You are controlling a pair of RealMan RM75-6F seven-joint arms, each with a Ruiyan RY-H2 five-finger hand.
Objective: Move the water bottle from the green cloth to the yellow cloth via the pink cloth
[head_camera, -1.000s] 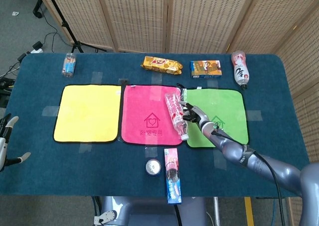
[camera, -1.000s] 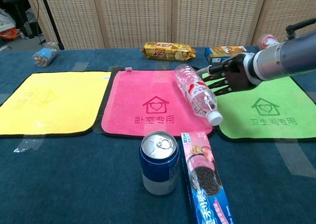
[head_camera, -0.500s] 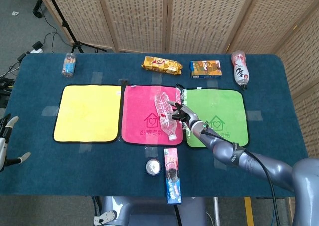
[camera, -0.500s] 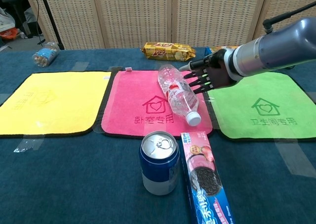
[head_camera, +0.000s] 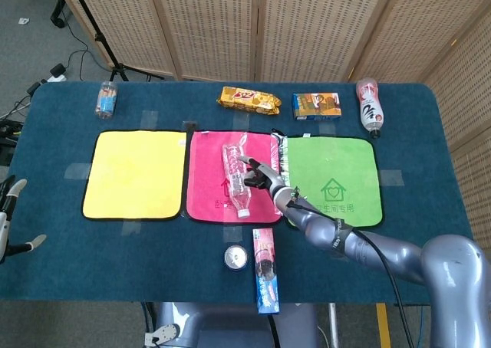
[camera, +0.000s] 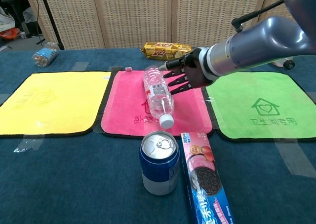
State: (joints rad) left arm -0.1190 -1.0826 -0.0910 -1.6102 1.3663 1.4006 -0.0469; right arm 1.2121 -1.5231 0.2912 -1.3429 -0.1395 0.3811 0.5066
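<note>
The clear water bottle (head_camera: 235, 169) (camera: 158, 93) lies on the pink cloth (head_camera: 207, 191) (camera: 123, 108), its white cap towards the table's front. My right hand (head_camera: 261, 178) (camera: 191, 74) touches it from the right side, fingers spread along its body. To the right lies the green cloth (head_camera: 337, 168) (camera: 256, 105), with nothing on it. At the left is the yellow cloth (head_camera: 134, 173) (camera: 44, 103), also bare. My left hand (head_camera: 9, 218) hangs off the table's left edge, fingers apart and holding nothing.
A blue can (camera: 159, 162) and a long cookie pack (camera: 205, 177) stand in front of the pink cloth. Along the back edge are a small jar (head_camera: 107, 100), a yellow snack pack (head_camera: 248, 100), an orange box (head_camera: 317, 104) and a lying bottle (head_camera: 370, 106).
My right hand has pushed the bottle leftward, from the border of the green and pink cloths to the middle of the pink cloth. The left hand has not moved.
</note>
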